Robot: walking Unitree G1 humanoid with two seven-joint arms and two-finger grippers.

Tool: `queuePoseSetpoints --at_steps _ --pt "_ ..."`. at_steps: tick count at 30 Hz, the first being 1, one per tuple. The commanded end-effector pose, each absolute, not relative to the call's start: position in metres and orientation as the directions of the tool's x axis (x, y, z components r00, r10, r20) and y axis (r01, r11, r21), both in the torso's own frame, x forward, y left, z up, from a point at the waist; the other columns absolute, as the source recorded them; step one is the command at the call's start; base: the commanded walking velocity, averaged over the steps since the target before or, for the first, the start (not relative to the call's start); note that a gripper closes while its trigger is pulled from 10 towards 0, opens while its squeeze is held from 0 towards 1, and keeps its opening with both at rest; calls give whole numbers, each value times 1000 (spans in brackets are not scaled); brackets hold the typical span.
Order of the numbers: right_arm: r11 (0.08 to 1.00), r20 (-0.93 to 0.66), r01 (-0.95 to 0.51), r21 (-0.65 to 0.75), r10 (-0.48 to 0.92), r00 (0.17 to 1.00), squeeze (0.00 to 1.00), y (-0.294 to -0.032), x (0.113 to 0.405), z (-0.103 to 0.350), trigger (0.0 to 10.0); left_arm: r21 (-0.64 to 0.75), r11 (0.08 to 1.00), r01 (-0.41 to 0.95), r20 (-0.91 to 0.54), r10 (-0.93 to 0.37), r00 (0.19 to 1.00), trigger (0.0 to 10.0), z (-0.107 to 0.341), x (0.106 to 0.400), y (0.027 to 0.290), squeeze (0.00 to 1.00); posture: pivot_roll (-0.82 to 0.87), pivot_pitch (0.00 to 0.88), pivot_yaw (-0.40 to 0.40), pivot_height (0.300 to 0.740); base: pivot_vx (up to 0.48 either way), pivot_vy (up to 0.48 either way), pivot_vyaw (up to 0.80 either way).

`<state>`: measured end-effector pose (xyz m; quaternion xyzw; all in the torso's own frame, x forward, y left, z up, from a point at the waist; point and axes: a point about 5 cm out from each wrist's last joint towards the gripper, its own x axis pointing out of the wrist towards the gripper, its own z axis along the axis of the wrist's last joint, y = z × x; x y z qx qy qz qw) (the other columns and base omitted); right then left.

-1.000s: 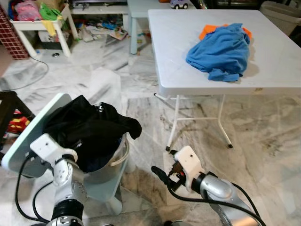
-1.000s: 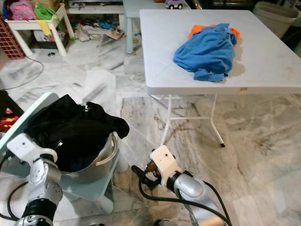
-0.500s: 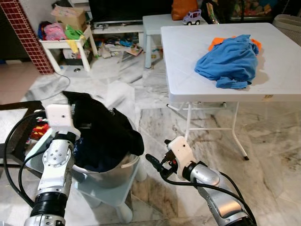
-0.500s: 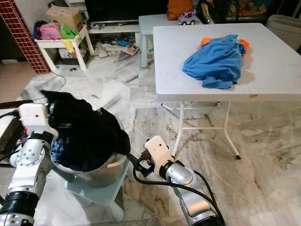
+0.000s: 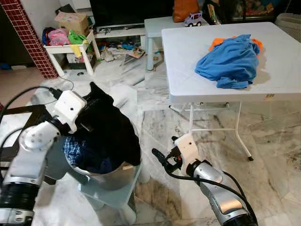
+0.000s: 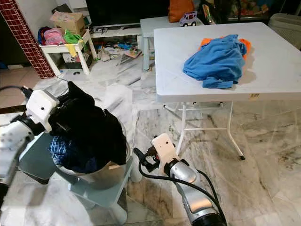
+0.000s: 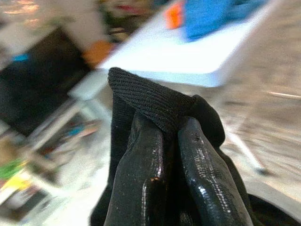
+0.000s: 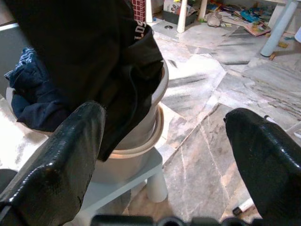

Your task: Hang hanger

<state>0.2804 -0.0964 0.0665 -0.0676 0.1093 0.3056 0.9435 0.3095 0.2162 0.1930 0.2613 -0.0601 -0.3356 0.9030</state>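
Observation:
A black garment point(image 5: 112, 129) hangs half out of a pale plastic bucket that stands on a pale blue stool point(image 5: 109, 197). My left gripper point(image 7: 170, 128) is shut on a fold of this black cloth and holds it up in a peak above the bucket. Blue and checked clothes point(image 5: 73, 147) lie under it in the bucket. My right gripper point(image 5: 157, 156) is open, low over the marble floor just right of the bucket, with nothing between its fingers point(image 8: 70, 160). No hanger can be made out.
A white folding table point(image 5: 188, 61) at the right carries a blue garment point(image 5: 230, 56) over something orange. Behind are a cluttered small white table point(image 5: 70, 47), a pale bench point(image 5: 155, 23) with a toy car, and a red brick pillar point(image 5: 28, 42).
The camera has lifted and shifted. My left arm has risen and drawn the black garment up out of the bucket. The right gripper stays open near the floor.

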Motion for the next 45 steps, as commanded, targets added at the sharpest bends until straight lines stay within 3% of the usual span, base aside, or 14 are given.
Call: queuePoseSetpoints --at_steps 1,5,11,15,16,21,33,35,38,39,40,41,42,45 --pt "809 -228 -585 -64 559 797 0 -95 285 71 10000 535 504 678 -137 -740 658 0 205 302 207 0 -49 0 103 740 0 0 0" --pt "811 -225 -581 -63 556 800 0 -95 287 70 10000 571 404 715 -198 -778 597 0 217 298 205 0 -43 0 100 740 0 0 0" --pt "808 -223 -586 -58 562 797 0 -93 286 68 10000 553 377 743 -246 -778 578 0 200 296 203 0 -43 0 100 740 0 0 0" --pt "809 -224 -586 -55 562 796 0 -94 284 67 10000 518 505 691 -288 -657 697 0 154 298 219 0 -50 0 99 740 0 0 0" --pt "809 -227 -585 -56 560 797 0 -95 283 67 10000 488 591 642 -281 -590 757 0 139 299 228 0 -57 0 96 740 0 0 0" --pt "810 -235 -582 -63 555 798 0 -101 280 66 10000 394 803 447 -210 -395 894 0 110 296 244 0 -71 0 87 740 0 0 0" --pt "830 -199 -554 -70 532 823 0 -103 285 72 10000 230 900 370 -117 -352 929 0 98 297 207 0 -65 0 85 740 0 0 0" --pt "905 -139 -426 14 424 895 0 -114 295 82 10000 45 962 270 -66 -266 962 0 98 294 193 0 -69 0 99 740 0 0 0" --pt "935 -129 -351 51 354 926 0 -123 299 83 10000 -7 974 226 -41 -226 973 0 99 293 187 0 -73 0 107 740 0 0 0" --pt "958 -133 -270 94 281 950 0 -133 302 83 10000 -45 980 195 -25 -196 980 4667 99 291 182 0 -75 0 113 740 0 0 0" --pt "965 -137 -235 114 250 959 0 -137 303 82 10000 -64 980 187 -24 -189 982 4667 98 290 179 0 -75 0 113 740 0 0 0" --pt "971 -142 -195 136 214 966 0 -142 303 81 10000 -77 980 184 -27 -186 982 9373 97 288 175 0 -78 0 120 740 0 0 0" --pt "978 -162 -129 164 156 974 0 -151 302 77 10000 -80 979 185 -42 -189 981 10000 95 287 170 0 -82 0 125 740 0 0 0" --pt "983 -185 -77 167 108 977 0 -159 299 71 10000 -141 974 178 -36 -184 982 10000 94 285 165 0 -86 0 131 740 0 0 -329"
